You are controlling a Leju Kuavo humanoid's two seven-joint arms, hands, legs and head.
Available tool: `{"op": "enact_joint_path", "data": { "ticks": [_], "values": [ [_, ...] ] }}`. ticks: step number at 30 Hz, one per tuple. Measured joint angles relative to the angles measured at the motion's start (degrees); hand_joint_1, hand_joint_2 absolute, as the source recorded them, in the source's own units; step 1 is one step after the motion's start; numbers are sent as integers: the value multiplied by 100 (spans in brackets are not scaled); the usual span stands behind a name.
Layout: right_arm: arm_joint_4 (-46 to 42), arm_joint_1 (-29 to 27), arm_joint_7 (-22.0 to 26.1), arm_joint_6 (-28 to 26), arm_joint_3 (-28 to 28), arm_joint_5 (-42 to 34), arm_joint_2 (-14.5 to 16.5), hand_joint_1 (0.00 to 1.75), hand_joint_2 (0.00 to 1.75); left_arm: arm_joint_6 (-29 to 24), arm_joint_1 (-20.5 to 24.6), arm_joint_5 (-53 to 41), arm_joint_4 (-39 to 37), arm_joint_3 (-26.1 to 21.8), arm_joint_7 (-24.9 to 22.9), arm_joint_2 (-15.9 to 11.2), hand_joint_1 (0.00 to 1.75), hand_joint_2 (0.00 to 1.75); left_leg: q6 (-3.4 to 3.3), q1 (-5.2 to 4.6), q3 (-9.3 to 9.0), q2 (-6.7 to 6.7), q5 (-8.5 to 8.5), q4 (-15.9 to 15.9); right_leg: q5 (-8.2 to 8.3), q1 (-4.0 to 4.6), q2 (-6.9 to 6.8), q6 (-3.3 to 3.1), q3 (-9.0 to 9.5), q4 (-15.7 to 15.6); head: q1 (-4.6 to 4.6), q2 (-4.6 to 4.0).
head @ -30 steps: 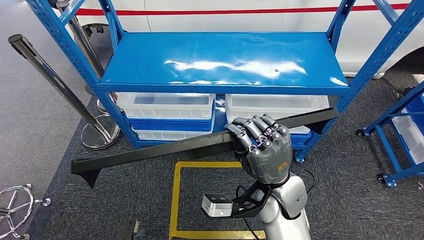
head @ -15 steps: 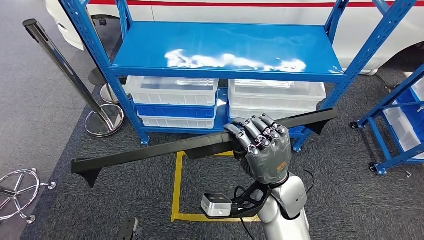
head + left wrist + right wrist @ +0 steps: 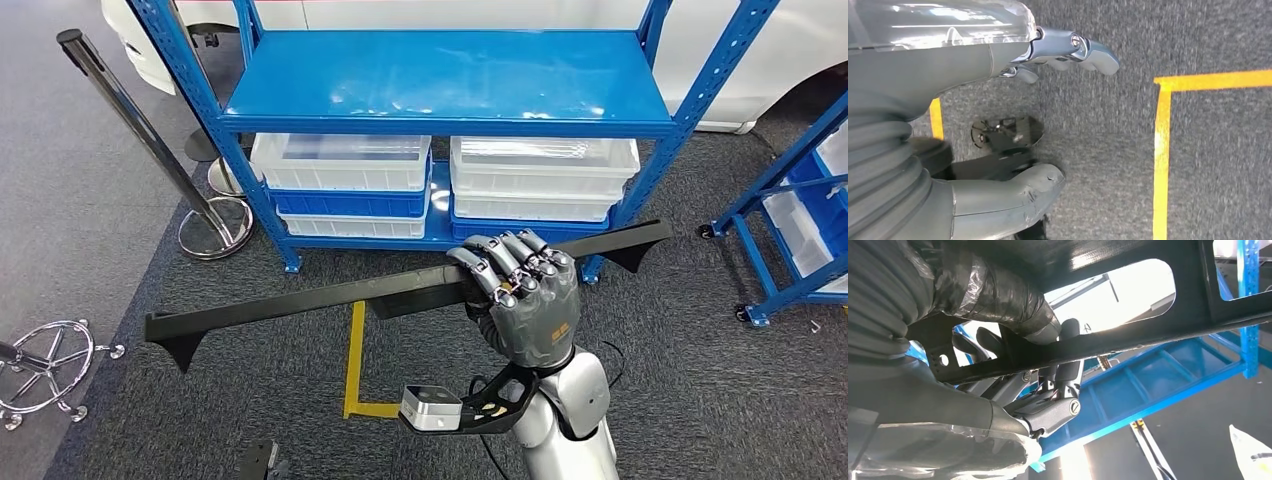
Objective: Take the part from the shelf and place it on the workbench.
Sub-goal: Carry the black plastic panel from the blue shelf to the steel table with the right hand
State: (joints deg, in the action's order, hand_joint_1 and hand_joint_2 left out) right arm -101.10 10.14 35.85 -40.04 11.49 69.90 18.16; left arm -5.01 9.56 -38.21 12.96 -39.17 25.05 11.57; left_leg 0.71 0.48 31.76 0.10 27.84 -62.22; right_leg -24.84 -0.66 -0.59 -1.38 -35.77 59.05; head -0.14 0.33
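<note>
Right hand carries the long black part in front of the blue shelf.

The blue metal shelf (image 3: 440, 85) stands far, its top deck glossy, with translucent white bins (image 3: 545, 170) stacked on the lower level. The part (image 3: 300, 298), a slim matte-black bar, runs left-right, its left end nearer and lower, its right end toward the shelf's right post. The right hand (image 3: 525, 295) grips it right of its middle, fingers (image 3: 1063, 375) curled over the bar; the right wrist view shows cut-out openings in the part. The left hand (image 3: 998, 125) hangs over grey carpet with yellow tape (image 3: 1163, 145), fingers apart, holding nothing.

Right hand (image 3: 525, 300) raised, fingers curled; left hand (image 3: 998, 60) hanging.
</note>
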Motion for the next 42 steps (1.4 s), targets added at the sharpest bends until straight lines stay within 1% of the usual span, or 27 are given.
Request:
{"op": "enact_joint_path", "data": {
  "ticks": [1, 2, 4, 5, 6, 7, 9, 10, 11, 12, 14, 16, 17, 19, 28, 30, 31, 32, 33, 34, 35, 36, 37, 38, 39, 40, 42],
  "values": [
    [1, -2, -3, 0, 5, 1, -1, 175, 175, -2, 9, 0, 1, 1, -1, -12, 0, 175, -34, -16, -191, -14, 3, 317, 36, -1, -3, 32, -23, 2, 1, 0],
    [3, -3, -12, 0, 15, 9, -1, 175, 175, -2, 18, -2, 1, 2, -1, -21, 0, 175, -60, -36, -281, -25, 36, 492, 77, -7, -7, 67, -43, -5, 1, 0],
    [7, -7, -41, 0, 37, 31, -3, 175, 175, -2, 25, -9, -1, 3, -2, -28, 0, 175, -117, -40, -295, -24, -9, 598, 147, -16, -5, 139, -76, -26, 0, 0],
    [8, -9, -58, 0, 48, 41, -7, 175, 175, -2, 33, -12, -1, 5, -2, -29, 0, 175, -156, -29, -275, -11, -63, 632, 103, -16, 5, 169, -99, -4, 1, 0],
    [9, -10, -73, 0, 58, 45, -11, 175, 175, -2, 42, -14, -2, 8, -3, -30, 0, 175, -205, -14, -242, 4, -121, 663, -34, -13, 16, 192, -139, 96, 2, 0],
    [10, -12, -84, 0, 67, 45, -16, 175, 175, -2, 53, -15, -2, 10, -4, -29, 0, 175, -247, 0, -194, 20, -178, 682, -269, -11, 28, 212, -207, 311, 4, 0],
    [21, -18, -94, 0, 83, 38, -23, 175, 175, -3, 67, -14, -2, 14, -5, -30, 0, 175, -290, -13, -45, 38, -262, 632, -794, -18, 42, 240, -386, 999, 5, 0],
    [32, -21, -94, 0, 89, 34, -25, 175, 175, -5, 67, -10, -2, 14, -6, -30, 0, 175, -291, -17, 43, 45, -299, 591, -932, -21, 44, 256, -449, 1329, 5, 0],
    [44, -23, -94, 0, 97, 32, -26, 175, 175, -8, 66, -5, -2, 14, -7, -31, 0, 175, -286, -18, 136, 52, -332, 542, -932, -28, 44, 272, -446, 1520, 5, 0],
    [55, -23, -94, 0, 106, 32, -26, 175, 175, -10, 65, -1, -2, 14, -6, -31, 0, 175, -277, -16, 232, 56, -363, 486, -820, -39, 43, 286, -354, 1530, 5, 0],
    [66, -22, -94, 0, 126, 34, -26, 175, 175, -12, 64, 4, -1, 14, -2, -31, 0, 175, -245, -8, 413, 57, -413, 362, -547, -65, 42, 295, 64, 1037, 4, 0],
    [68, -21, -94, 0, 152, 35, -25, 175, 175, -6, 60, 4, -1, 14, 4, -31, 0, 175, -187, -14, 542, 50, -473, 265, -550, -46, 50, 254, 473, 398, 2, 0],
    [68, -22, -94, 0, 164, 36, -24, 175, 175, -3, 56, 4, -1, 14, 7, -31, 0, 175, -160, -18, 573, 48, -504, 242, -605, -29, 57, 225, 563, 224, 2, 0],
    [69, -24, -94, 0, 175, 37, -24, 175, 175, 0, 51, 4, -2, 14, 12, -31, 0, 175, -127, -23, 588, 47, -550, 242, -608, -10, 67, 186, 577, 169, 3, 0],
    [69, -22, -94, 0, 176, 35, -23, 175, 175, 0, 45, 4, -2, 14, 11, -31, 0, 175, -114, -23, 592, 46, -573, 249, -601, -5, 67, 182, 571, 158, 4, 0],
    [72, -20, -94, 0, 182, 34, -23, 175, 175, 1, 36, 5, -2, 13, 13, -31, 0, 175, -82, -24, 608, 42, -626, 273, -565, -5, 65, 145, 540, 141, 3, 0],
    [77, -20, -94, 1, 189, 34, -23, 175, 175, 2, 26, 5, -2, 13, 13, -32, 0, 175, -50, -17, 638, 34, -569, 252, -499, -16, 55, 94, 491, 118, 2, 0],
    [84, -21, -94, 1, 199, 34, -22, 175, 175, 3, 13, 5, -2, 13, 12, -33, 0, 175, -13, -7, 687, 25, -386, 140, -409, -29, 44, 33, 414, 95, 1, 0],
    [93, -21, -90, 2, 210, 34, -21, 175, 175, 4, 1, 5, -2, 14, 11, -35, 0, 175, 34, 6, 752, 17, -46, -202, -272, -41, 30, -26, 278, 71, 1, 0],
    [103, -22, -75, 2, 221, 41, -21, 175, 175, 5, -4, 8, -2, 14, 10, -37, 0, 175, 67, 20, 732, 13, 167, -594, -107, -45, 14, -52, 83, 72, -1, 0],
    [107, -23, -49, 2, 230, 56, -20, 175, 175, 5, 4, 7, -1, 14, 11, -37, 0, 175, 65, 16, 369, 7, 350, -536, 84, -36, 8, -37, -139, 86, -1, 0],
    [111, -25, -13, 1, 241, 73, -20, 175, 175, 6, 20, 6, -1, 14, 11, -36, 0, 175, 36, -1, -25, -2, 417, -320, 313, -38, -5, 14, -329, 62, -1, 0],
    [112, -28, 20, 1, 250, 91, -20, 175, 175, 7, 32, 4, -1, 14, 11, -34, 0, 175, -18, -22, -418, -9, 304, 133, 521, -38, -11, 79, -457, 21, -1, 0],
    [110, -31, 44, 0, 258, 101, -24, 175, 175, 7, 45, 1, -2, 14, 11, -29, 0, 175, -86, -31, -721, 1, 315, 632, 628, -41, -6, 142, -518, -16, 0, 0],
    [111, -34, 55, 0, 264, 104, -29, 175, 175, 7, 47, 1, -3, 14, 9, -24, 0, 175, -149, -29, -670, 15, 245, 717, 579, -49, 1, 184, -545, -13, 2, 0],
    [112, -38, 57, 0, 265, 104, -33, 175, 175, 6, 45, 2, -5, 14, 6, -20, 0, 175, -198, -19, -588, 34, 146, 727, 361, -47, 17, 201, -591, 111, 3, 0],
    [113, -46, 58, 0, 265, 104, -37, 175, 175, 6, 44, 2, -6, 14, 3, -11, 0, 175, -273, -22, -377, 54, -24, 702, -321, -50, 36, 214, -708, 704, 6, 0]
  ]
}}
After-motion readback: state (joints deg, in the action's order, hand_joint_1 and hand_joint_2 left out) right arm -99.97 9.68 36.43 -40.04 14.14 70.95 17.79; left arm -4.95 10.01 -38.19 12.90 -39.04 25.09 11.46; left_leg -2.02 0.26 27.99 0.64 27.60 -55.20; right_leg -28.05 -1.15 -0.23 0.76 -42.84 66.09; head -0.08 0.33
